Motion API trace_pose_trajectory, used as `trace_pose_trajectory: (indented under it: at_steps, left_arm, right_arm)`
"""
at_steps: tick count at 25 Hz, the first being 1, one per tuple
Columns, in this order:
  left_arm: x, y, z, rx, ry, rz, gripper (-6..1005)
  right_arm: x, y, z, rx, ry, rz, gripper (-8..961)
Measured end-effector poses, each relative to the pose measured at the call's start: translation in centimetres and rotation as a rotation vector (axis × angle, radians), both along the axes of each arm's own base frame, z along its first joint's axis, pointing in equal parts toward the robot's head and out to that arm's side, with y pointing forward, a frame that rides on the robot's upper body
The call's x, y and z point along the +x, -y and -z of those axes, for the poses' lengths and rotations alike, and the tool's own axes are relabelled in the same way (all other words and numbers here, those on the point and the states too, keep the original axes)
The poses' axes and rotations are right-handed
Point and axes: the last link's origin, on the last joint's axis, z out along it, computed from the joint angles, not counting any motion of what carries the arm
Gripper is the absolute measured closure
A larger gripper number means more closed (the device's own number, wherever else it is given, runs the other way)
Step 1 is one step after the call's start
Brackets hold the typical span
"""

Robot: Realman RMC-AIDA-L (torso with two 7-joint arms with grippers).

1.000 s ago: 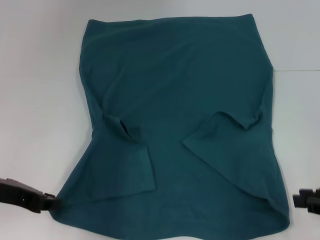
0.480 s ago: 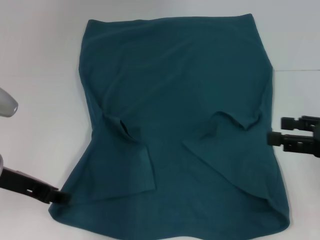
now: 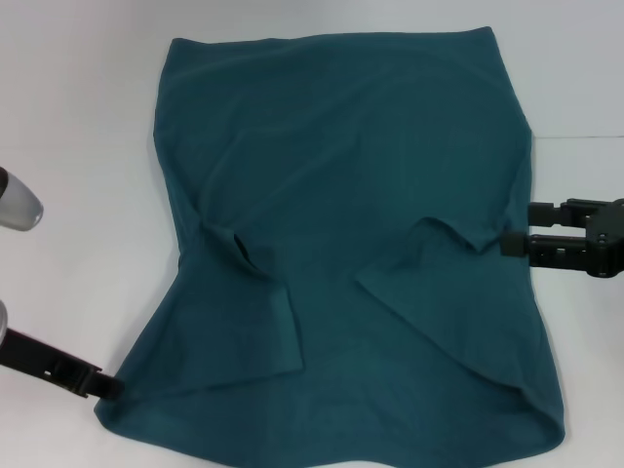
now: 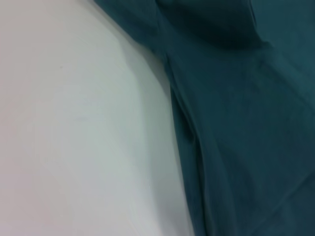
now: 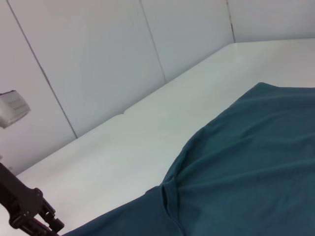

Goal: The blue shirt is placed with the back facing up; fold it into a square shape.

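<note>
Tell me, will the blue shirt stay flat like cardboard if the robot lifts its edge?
Probably not. The blue shirt lies in soft wrinkles with both sleeves folded in, so it would likely droop. It looks thin, so probably light. It may slide on the smooth white table.

No legible text, label, brand, number or sign appears in any view. The blue shirt (image 3: 341, 224) is plain fabric with no print, and no tag is readable on it. The table (image 3: 78, 117) and the wall panels (image 5: 98, 59) carry no markings. The small pale object (image 5: 12, 109) at the edge of the right wrist view shows faint marks too small to read
</note>
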Motion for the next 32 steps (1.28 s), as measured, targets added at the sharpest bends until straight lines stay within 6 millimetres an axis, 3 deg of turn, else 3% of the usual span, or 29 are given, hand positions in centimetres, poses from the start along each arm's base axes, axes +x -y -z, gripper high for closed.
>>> trace_pose_trajectory:
  at_steps: [28, 32]
  left_arm:
    - [-0.7, -0.3, 1.7, -0.035, -0.01, -0.026, 628]
    - [-0.9, -0.3, 1.9, -0.038, -0.006, -0.035, 761]
  right_arm:
    - [1.0, -0.4, 0.3, 0.016, -0.01, 0.025, 190]
    - [1.0, -0.4, 0.2, 0.02, -0.012, 0.026, 191]
